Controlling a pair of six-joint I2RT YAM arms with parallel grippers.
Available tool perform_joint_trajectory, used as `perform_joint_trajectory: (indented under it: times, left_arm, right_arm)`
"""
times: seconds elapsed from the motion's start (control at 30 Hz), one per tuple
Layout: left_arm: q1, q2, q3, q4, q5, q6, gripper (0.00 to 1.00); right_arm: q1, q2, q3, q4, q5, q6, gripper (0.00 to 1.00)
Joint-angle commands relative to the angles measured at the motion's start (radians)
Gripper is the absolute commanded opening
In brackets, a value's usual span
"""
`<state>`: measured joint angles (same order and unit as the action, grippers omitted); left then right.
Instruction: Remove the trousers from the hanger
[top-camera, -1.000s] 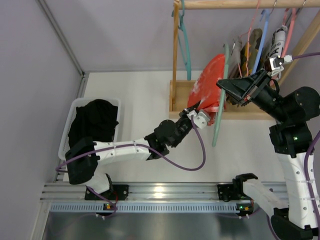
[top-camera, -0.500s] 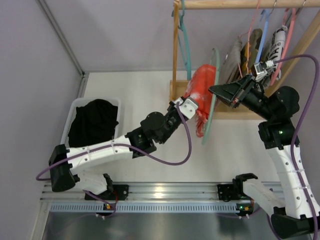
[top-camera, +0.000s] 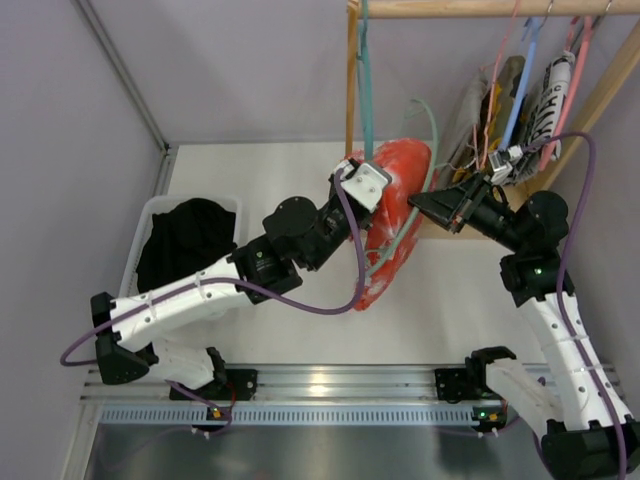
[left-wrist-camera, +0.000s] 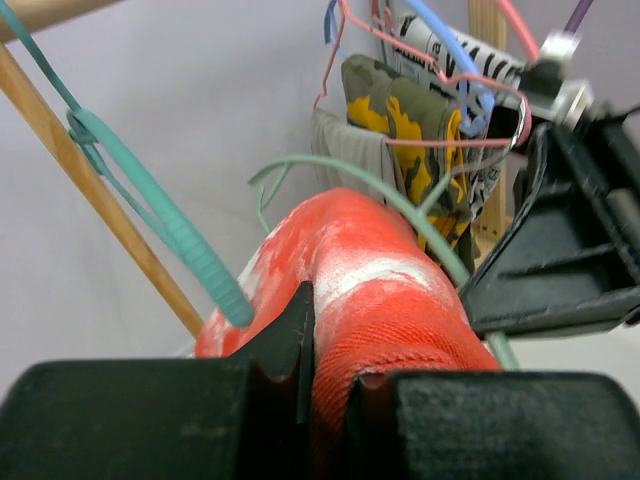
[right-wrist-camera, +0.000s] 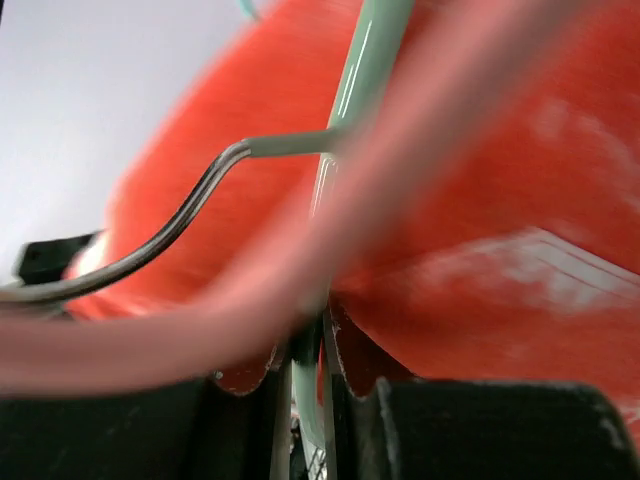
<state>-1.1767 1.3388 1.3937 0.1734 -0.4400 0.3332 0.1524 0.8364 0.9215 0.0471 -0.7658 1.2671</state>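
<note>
Pinching a fold of the red trousers (left-wrist-camera: 390, 290) in my left gripper (left-wrist-camera: 325, 350), jaws closed tight on the cloth, I hold them above the middle of the table, toward its far edge. They drape over the mint-green hanger (right-wrist-camera: 357, 80), whose bar my right gripper (right-wrist-camera: 305, 365) clamps between closed fingers, just right of the trousers. A wooden rack (top-camera: 351, 100) stands at the far right corner with other hung clothes (top-camera: 495, 95). A white basket (top-camera: 165, 202) of dark clothing sits by the left edge.
</note>
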Motion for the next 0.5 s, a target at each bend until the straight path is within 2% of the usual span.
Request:
perform_joint_trajectory:
  times: [0.0, 0.17, 0.33, 0.47]
  left_arm:
    - [-0.008, -0.038, 0.171, 0.224, 0.061, -0.062, 0.0]
    - [-0.008, -0.018, 0.221, 0.207, 0.063, -0.077, 0.0]
    - [-0.008, -0.009, 0.255, 0.204, 0.079, -0.076, 0.0]
    - [-0.009, 0.019, 0.356, 0.155, 0.089, -0.108, 0.0]
  right_arm:
    - [-0.017, -0.003, -0.058, 0.069, -0.006, -0.097, 0.0]
    - [-0.025, -0.005, -0.16, 0.043, -0.007, -0.14, 0.0]
    - [-0.027, 0.0, -0.233, -0.015, 0.02, -0.25, 0.0]
    - [-0.027, 0.009, -0.3, -0.036, 0.046, -0.33, 0.0]
